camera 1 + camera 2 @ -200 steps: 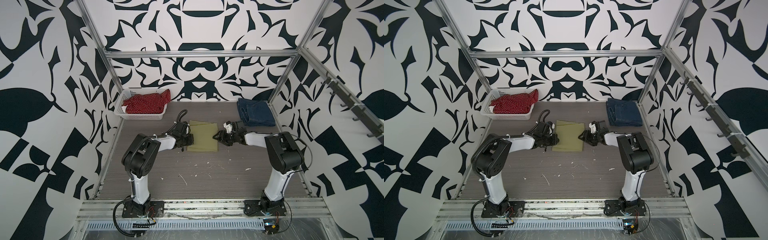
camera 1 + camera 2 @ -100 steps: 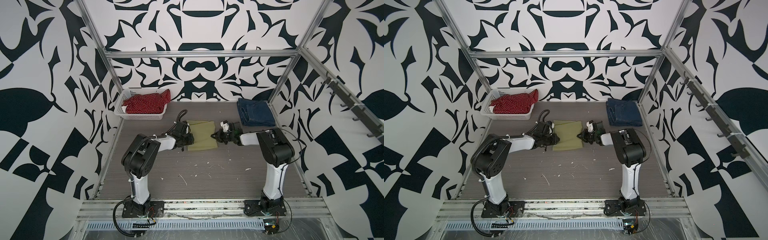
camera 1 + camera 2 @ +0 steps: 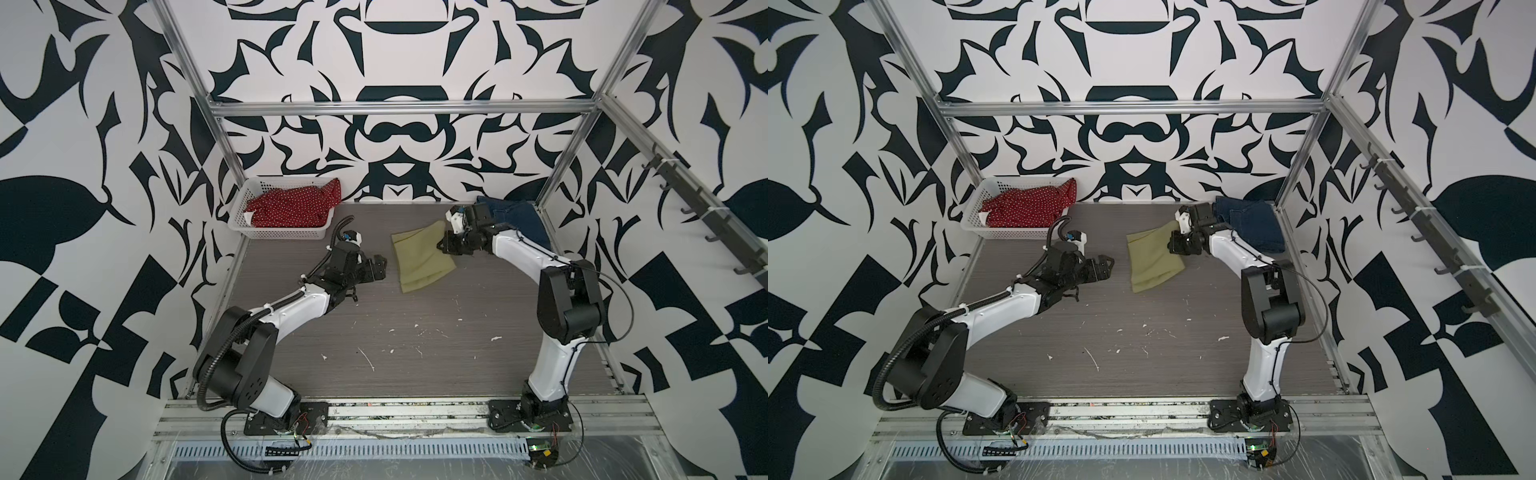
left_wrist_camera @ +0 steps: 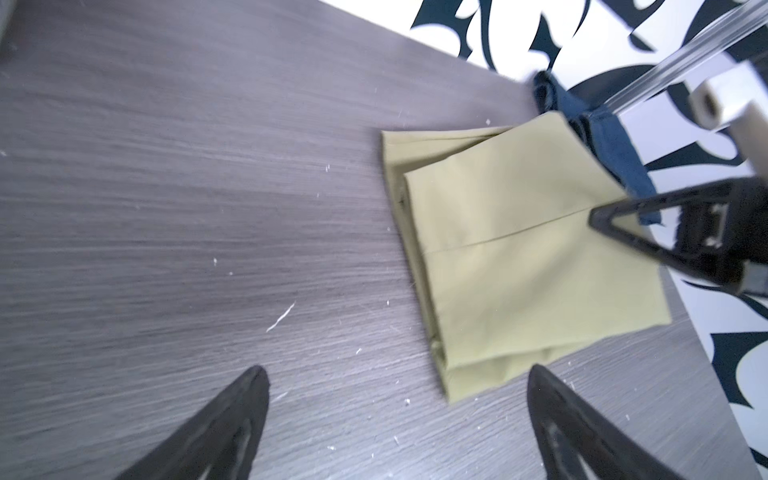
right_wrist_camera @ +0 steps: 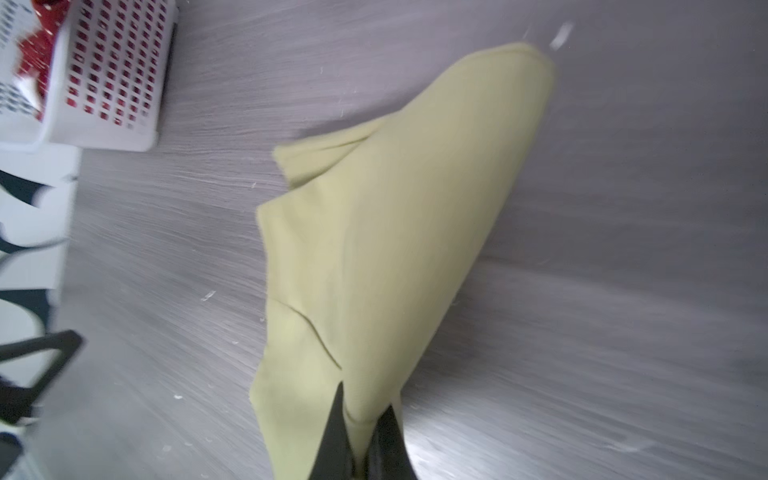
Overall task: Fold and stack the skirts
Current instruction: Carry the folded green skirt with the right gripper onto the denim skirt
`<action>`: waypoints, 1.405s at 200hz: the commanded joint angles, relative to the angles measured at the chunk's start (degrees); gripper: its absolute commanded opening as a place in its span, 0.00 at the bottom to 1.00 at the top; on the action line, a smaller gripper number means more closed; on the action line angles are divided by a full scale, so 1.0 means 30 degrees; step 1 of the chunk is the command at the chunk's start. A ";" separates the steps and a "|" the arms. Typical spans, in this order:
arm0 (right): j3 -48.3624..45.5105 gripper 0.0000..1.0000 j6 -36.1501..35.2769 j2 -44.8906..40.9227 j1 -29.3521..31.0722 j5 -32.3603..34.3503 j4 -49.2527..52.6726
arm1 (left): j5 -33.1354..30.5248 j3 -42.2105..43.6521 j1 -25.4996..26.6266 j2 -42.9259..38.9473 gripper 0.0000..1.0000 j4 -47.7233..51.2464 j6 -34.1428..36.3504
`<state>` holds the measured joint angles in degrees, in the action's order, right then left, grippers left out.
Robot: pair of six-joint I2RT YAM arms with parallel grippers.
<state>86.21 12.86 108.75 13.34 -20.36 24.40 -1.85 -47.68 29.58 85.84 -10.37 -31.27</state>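
Note:
The folded olive-green skirt (image 3: 419, 262) (image 3: 1152, 259) lies mid-table, its right side raised. My right gripper (image 3: 441, 248) (image 3: 1172, 246) (image 5: 365, 401) is shut on that raised edge, and the cloth hangs away from the jaws. Left of the skirt, my left gripper (image 3: 380, 268) (image 3: 1106, 266) (image 4: 399, 374) stands open and apart from the cloth (image 4: 519, 257), with only bare table between its fingers. The dark blue denim skirt (image 3: 519, 218) (image 3: 1254, 226) lies folded in the back right corner. The red polka-dot skirt (image 3: 291, 205) (image 3: 1025, 205) is bunched in the basket.
The white perforated basket (image 3: 282, 233) (image 3: 1013, 233) (image 5: 112, 83) stands at the back left. Aluminium frame posts (image 3: 561, 166) bound the table (image 3: 415, 332), and white scraps dot its front half. The right arm's forearm passes over the denim's front edge.
The left gripper let go of the green skirt, opened wide and drew back to the left. The right gripper shut on the skirt's right edge and pulled it up towards the back right.

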 commanded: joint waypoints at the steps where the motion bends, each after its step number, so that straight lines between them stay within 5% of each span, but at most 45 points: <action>1: 0.2704 0.00 -0.4170 0.0141 -0.0889 0.2452 0.4996 | -0.0365 0.0439 -0.0047 -0.0255 0.99 -0.0388 0.0300; 43: 0.7189 0.00 -0.6404 0.1834 -0.2736 0.4895 0.7688 | -0.0146 0.0714 -0.0046 -0.0423 0.99 -0.0045 0.0401; 158: 2.0354 0.00 -0.7683 0.7790 -0.5357 0.4592 1.1844 | -0.1025 0.0838 -0.0028 -0.1077 0.99 0.1560 0.0727; 281: 2.0577 0.00 -0.7491 0.8509 -0.7326 0.4132 0.9661 | -0.0703 -0.0392 -0.0047 0.0168 0.99 0.2138 0.0901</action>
<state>147.04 -8.93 135.44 -7.55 -8.75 57.98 -3.88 -46.78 29.58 85.17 -5.04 -29.23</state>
